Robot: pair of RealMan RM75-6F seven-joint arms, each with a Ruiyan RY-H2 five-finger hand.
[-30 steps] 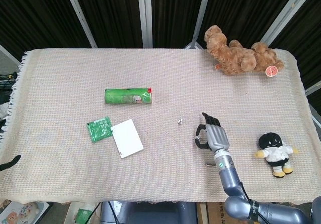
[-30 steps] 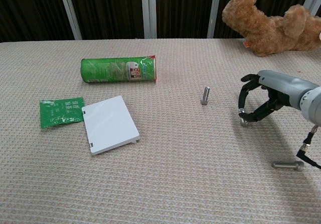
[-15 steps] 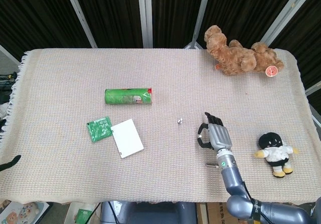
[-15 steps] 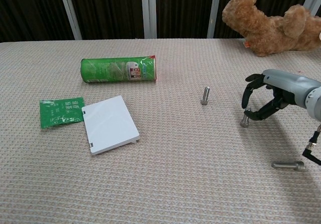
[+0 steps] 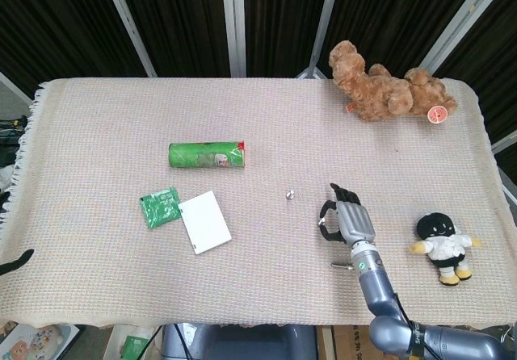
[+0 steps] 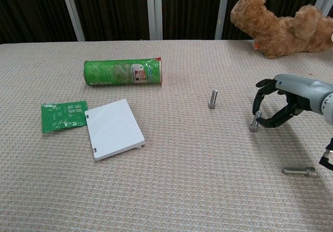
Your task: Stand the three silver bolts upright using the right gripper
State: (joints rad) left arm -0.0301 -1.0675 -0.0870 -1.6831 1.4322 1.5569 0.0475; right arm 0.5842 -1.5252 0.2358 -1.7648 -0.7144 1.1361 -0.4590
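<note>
One silver bolt (image 6: pixel 213 99) stands upright on its head mid-table, also seen as a small bolt (image 5: pixel 290 193) from above. To its right my right hand (image 6: pixel 283 104) arches over a second bolt (image 6: pixel 254 121). This bolt leans slightly with its head on the cloth, pinched between a fingertip at its top and the thumb lower down. A third bolt (image 6: pixel 299 171) lies flat near the front edge, below the hand. From above, the right hand (image 5: pixel 349 221) sits just ahead of that lying bolt (image 5: pixel 339 265). Only a dark sliver of my left hand (image 5: pixel 14 263) shows at the table's left edge.
A green tube can (image 6: pixel 124 72) lies on its side at the back left. A green packet (image 6: pixel 63 115) and a white card (image 6: pixel 114 128) lie in front of it. A brown teddy (image 5: pixel 388 92) is at the far right, a black-and-white plush (image 5: pixel 443 245) right of the hand.
My right hand has drifted a little to the right. The bolt at its fingertips stayed almost in place and now stands more upright. The other two bolts have not moved.
</note>
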